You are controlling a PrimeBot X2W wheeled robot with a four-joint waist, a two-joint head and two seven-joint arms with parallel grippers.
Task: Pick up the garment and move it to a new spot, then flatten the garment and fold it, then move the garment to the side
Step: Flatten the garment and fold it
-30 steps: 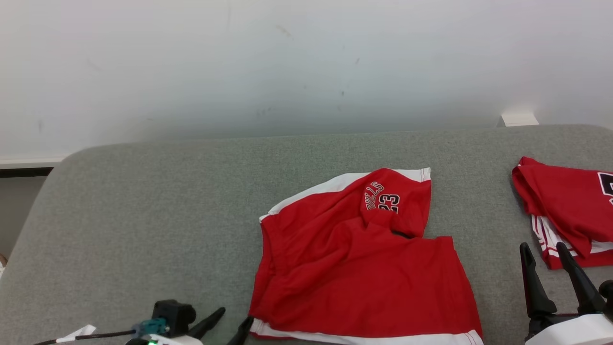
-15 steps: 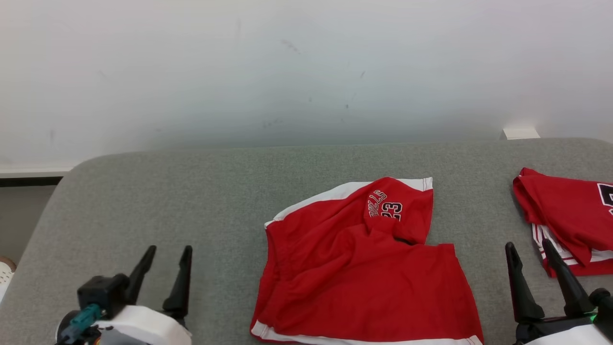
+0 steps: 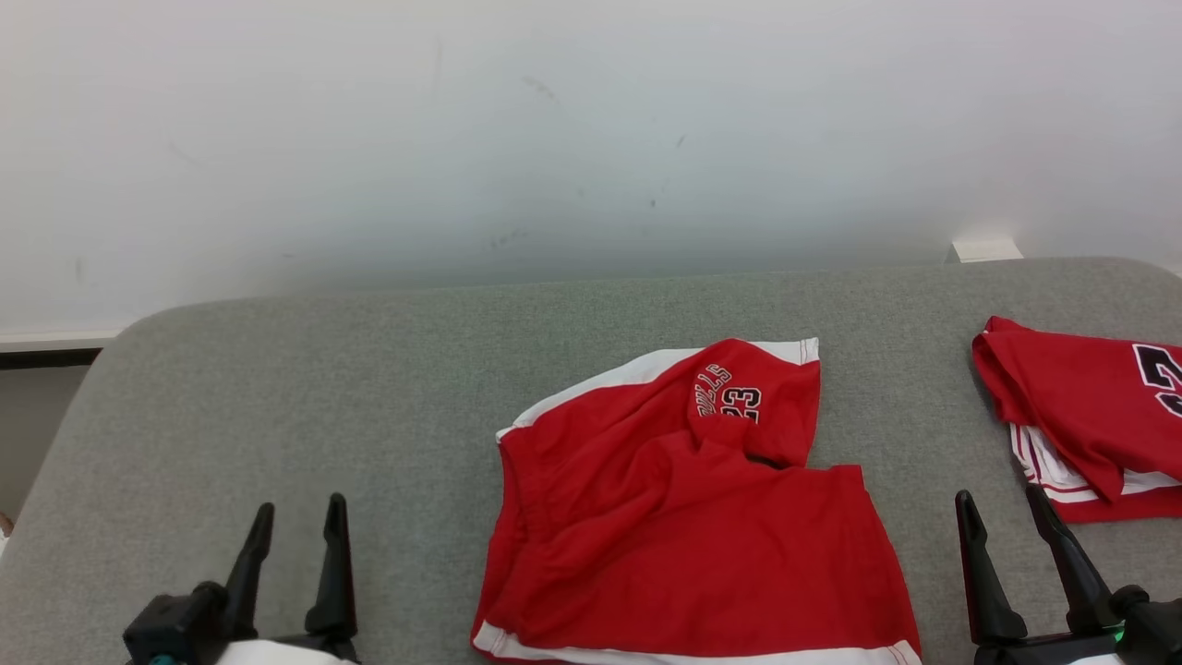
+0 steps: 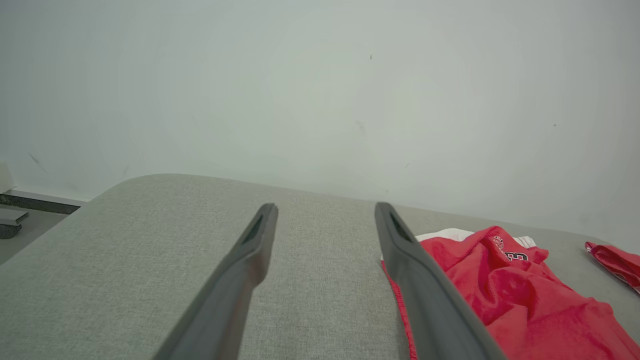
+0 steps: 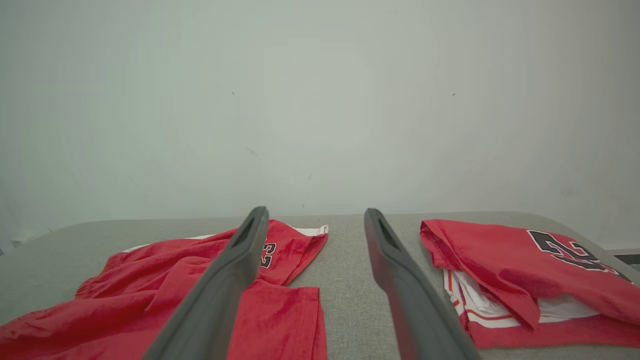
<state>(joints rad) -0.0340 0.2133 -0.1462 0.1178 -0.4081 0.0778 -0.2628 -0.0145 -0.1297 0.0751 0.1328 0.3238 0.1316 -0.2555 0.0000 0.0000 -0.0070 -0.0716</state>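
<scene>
Biggest thing here is the pale wall across the whole back, a bit scuffed. Below it is a grey fabric pad with rounded corners, and everything sits on that.

The shorts are red and lie a bit right of the middle of the pad, close to the near edge. They're rumpled, not flat. One leg is flopped up and over toward the back, and the white trim runs along the far edge and along the near hem. Nothing is touching them.

Off at the right end of the pad there's a red jersey, folded over in a loose pile with white striped fabric poking out underneath. It's well apart from the shorts, with bare pad between them.

The left gripper is at the lower left over bare pad, clear of the shorts, with its fingers spread wide and nothing between them. The right gripper is at the lower right, also spread wide and empty, lined up with the gap between the shorts and the jersey. Its wrist view has one garment on each side of the fingers.

Small stuff: a white block where the pad meets the wall, and a black and white 23 print on the flopped-over leg.
</scene>
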